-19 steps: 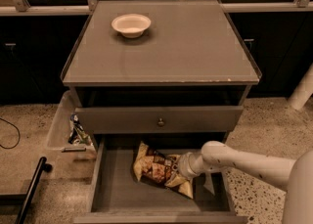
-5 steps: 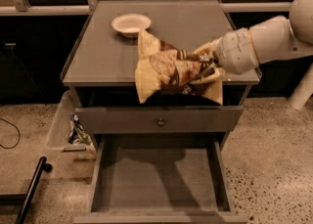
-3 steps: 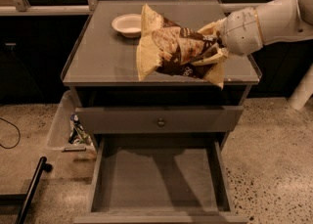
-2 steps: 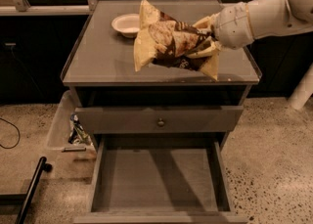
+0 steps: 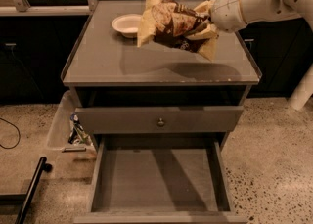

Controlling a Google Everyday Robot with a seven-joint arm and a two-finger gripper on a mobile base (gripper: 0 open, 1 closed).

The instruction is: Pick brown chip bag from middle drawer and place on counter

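The brown chip bag (image 5: 168,22) hangs in the air above the counter (image 5: 122,59), over its back middle, tilted with its cream edges showing. My gripper (image 5: 203,22) comes in from the upper right on a white arm and is shut on the bag's right end. The bag's shadow falls on the counter below it. The middle drawer (image 5: 159,179) is pulled out at the bottom of the cabinet and nothing lies on its grey floor.
A small white bowl (image 5: 126,24) sits on the counter at the back left, just left of the bag. A shut drawer front with a round knob (image 5: 160,122) is above the open drawer. A clear bin (image 5: 66,120) with clutter stands left of the cabinet.
The bag left the drawer in my gripper and rose above the counter. Over the last second it moved further back and a little higher over the counter.
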